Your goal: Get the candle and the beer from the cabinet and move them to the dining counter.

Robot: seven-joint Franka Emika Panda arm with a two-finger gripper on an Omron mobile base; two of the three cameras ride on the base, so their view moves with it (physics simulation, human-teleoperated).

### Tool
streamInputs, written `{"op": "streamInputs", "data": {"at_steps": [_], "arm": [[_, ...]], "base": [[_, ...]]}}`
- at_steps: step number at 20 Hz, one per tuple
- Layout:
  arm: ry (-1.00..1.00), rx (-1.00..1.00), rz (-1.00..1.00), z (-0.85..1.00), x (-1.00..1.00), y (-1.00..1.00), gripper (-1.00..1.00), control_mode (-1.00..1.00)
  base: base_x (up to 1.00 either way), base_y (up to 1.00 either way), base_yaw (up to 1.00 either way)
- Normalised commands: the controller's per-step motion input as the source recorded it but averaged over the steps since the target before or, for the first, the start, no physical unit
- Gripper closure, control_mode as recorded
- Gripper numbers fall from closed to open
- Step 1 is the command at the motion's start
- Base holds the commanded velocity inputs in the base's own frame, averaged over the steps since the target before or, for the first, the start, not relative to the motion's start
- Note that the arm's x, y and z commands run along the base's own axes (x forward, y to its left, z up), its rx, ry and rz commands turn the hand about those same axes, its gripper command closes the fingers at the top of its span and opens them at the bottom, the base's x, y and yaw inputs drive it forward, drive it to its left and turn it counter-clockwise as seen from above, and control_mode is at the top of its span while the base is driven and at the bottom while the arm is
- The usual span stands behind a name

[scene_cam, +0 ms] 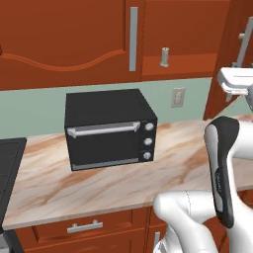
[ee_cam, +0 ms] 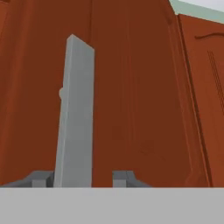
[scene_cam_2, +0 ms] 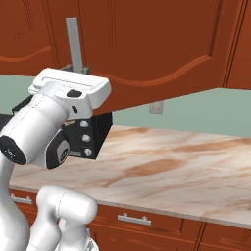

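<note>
The reddish-brown cabinet (scene_cam: 64, 34) hangs over the counter. Its right door (scene_cam: 223, 64) stands swung out, so the shelf inside shows. On that shelf stands the candle (scene_cam: 164, 57), a small pale stub. The beer and the dining counter are out of view. My gripper (scene_cam: 236, 74) is up at that door's grey bar handle (scene_cam: 243, 44). In the hand view the handle (ee_cam: 76, 118) rises between the fingertips (ee_cam: 124, 177). It lies against the left one, with a gap to the right one. The gripper (ee_cam: 83, 177) is open around the bar. From the right, the hand sits under the handle (scene_cam_2: 74, 44).
A black toaster oven (scene_cam: 109, 128) stands on the marbled counter (scene_cam: 99, 185) below the cabinet. A wall outlet (scene_cam: 178, 97) is behind it, and drawers (scene_cam: 85, 227) run under the counter. A dark stove edge (scene_cam: 7, 168) is at the far left.
</note>
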Motion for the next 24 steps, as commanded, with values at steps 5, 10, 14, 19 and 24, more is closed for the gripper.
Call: {"op": "streamInputs", "data": {"at_steps": [5, 10, 14, 19, 24], "arm": [[0.09, 0.02, -0.05, 0.0, -0.85, -0.92, 1.0, -1.0], [0.06, 0.01, 0.0, 0.0, -0.63, -0.73, 1.0, -1.0], [0.0, 0.0, 0.0, 0.0, -0.18, -0.19, 1.0, -1.0], [0.0, 0.0, 0.0, 0.0, 0.0, 0.0, -1.0, -1.0], [0.0, 0.0, 0.0, 0.0, -0.35, 0.0, -1.0, -1.0]], "base": [[0.0, 0.0, 0.0], [0.0, 0.0, 0.0], [0.0, 0.0, 0.0], [0.0, 0.0, 0.0], [0.0, 0.0, 0.0]]}}
